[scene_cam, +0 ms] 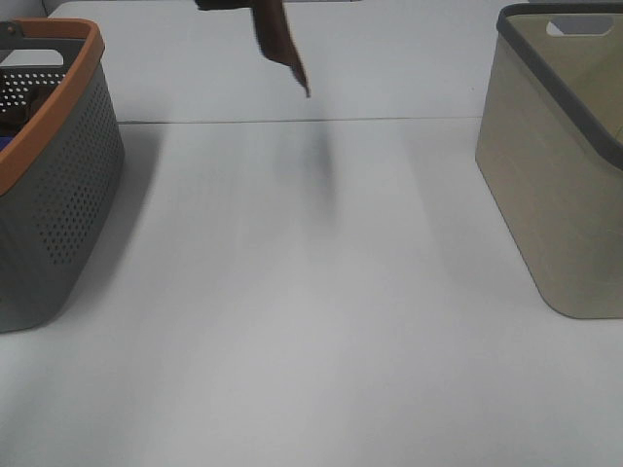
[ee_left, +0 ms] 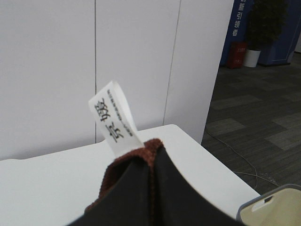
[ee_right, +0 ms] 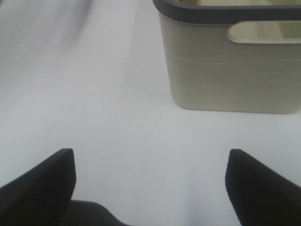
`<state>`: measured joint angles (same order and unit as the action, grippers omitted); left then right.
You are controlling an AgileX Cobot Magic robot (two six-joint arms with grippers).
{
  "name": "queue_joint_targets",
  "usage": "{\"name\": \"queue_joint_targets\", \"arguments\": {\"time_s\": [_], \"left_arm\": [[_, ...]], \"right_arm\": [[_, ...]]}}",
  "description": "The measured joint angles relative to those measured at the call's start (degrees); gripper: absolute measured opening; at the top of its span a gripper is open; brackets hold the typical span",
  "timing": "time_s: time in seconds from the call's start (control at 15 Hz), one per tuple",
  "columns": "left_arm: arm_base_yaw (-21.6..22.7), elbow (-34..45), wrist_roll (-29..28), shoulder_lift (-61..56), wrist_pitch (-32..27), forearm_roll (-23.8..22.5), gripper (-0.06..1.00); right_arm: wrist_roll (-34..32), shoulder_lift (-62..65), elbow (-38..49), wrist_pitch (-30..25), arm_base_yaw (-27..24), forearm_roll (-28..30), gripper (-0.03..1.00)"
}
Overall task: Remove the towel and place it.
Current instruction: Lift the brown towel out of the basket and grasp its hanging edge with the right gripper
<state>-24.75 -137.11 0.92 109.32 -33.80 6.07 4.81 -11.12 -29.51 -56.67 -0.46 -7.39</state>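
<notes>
We hold the towel [scene_cam: 276, 37] high over the table [scene_cam: 311, 321], left hand [ee_left: 151, 183] clamped on its tagged edge so it hangs clear. Our right hand [ee_right: 150, 188] hovers, spread apart, near the beige basket [ee_right: 225, 70].

I'm reading a white tag [ee_left: 115, 117] on the towel [ee_left: 111, 178], printed with black Chinese characters I can't make out. A blue banner [ee_left: 237, 33] behind is showing white Chinese characters, cropped.

Towel [scene_cam: 274, 34] cut off by top edge
</notes>
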Motion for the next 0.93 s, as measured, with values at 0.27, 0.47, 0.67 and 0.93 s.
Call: {"name": "queue_joint_targets", "arguments": {"time_s": [0.27, 0.47, 0.67, 0.93], "left_arm": [[-0.2, 0.0, 0.0, 4.1, -0.1, 2.5, 0.0], [-0.2, 0.0, 0.0, 7.0, -0.2, 3.8, 0.0], [-0.2, 0.0, 0.0, 9.1, -0.1, 5.0, 0.0], [-0.3, 0.0, 0.0, 9.3, 0.1, 5.0, 0.0]], "right_arm": [[12.8, -10.3, 0.0, 13.2, 0.0, -13.3, 0.78], [31.8, -19.9, -0.5, 19.1, 0.0, -30.8, 0.72], [59.1, -33.6, -0.6, 19.8, 0.0, -53.1, 0.67], [69.3, -44.3, -7.0, 20.2, 0.0, -60.2, 0.63]]}}
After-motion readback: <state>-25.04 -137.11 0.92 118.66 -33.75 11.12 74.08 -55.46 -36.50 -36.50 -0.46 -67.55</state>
